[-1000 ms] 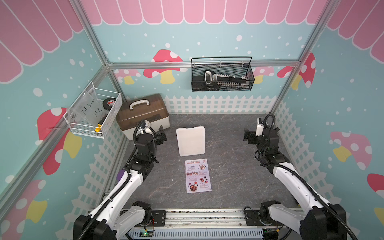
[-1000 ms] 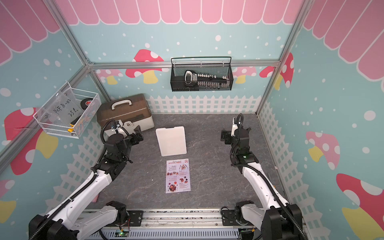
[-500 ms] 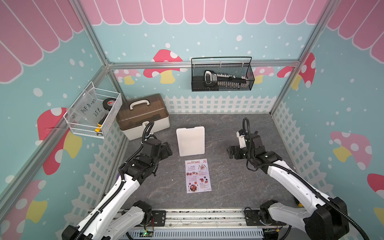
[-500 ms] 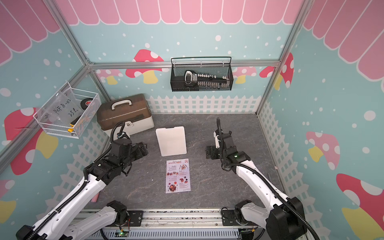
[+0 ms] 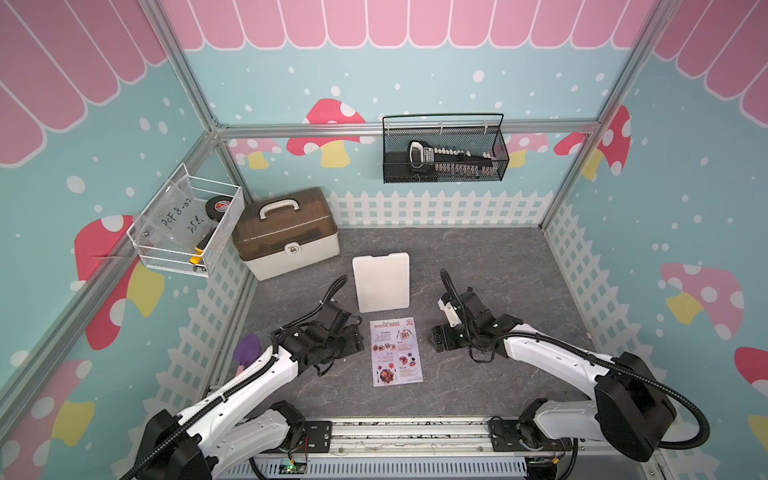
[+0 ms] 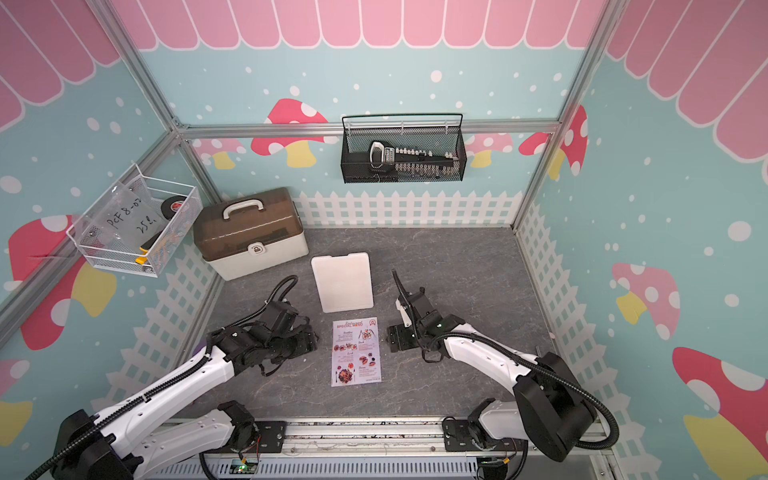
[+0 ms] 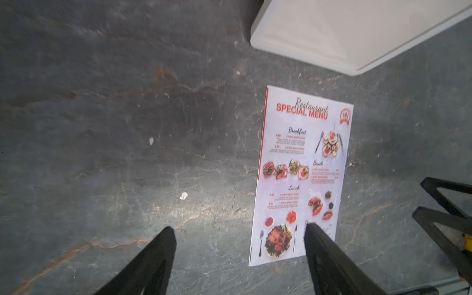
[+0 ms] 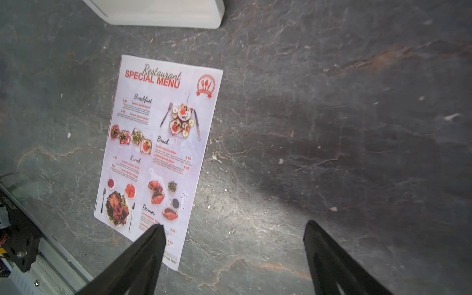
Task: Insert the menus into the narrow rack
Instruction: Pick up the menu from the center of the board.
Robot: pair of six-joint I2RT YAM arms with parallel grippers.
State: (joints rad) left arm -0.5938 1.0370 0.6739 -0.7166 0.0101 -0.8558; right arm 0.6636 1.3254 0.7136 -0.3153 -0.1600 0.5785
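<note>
The menu [image 5: 397,351] [image 6: 356,351] lies flat on the grey floor, red "SPECIAL MENU" heading toward the back. The narrow rack [image 5: 381,281] [image 6: 343,281], a flat white sleeve, lies just behind it with a small gap between them. My left gripper [image 5: 355,340] [image 7: 238,232] hangs low at the menu's left edge, open, one finger over the sheet [image 7: 301,173] and nothing held. My right gripper [image 5: 438,338] [image 8: 234,227] is low at the menu's right edge, open and empty, one finger over the sheet's corner [image 8: 158,153]. The rack's near corner shows in both wrist views [image 7: 357,33] [image 8: 163,12].
A brown-lidded toolbox [image 5: 286,232] stands at the back left. A black mesh basket [image 5: 444,153] hangs on the back wall and a white wire basket [image 5: 187,226] on the left wall. A purple object [image 5: 247,351] lies by the left fence. The arms' rail [image 5: 395,432] runs along the front.
Both arms have swung forward, inward and down from beside the rack to either side of the menu. The menu and rack have not moved.
</note>
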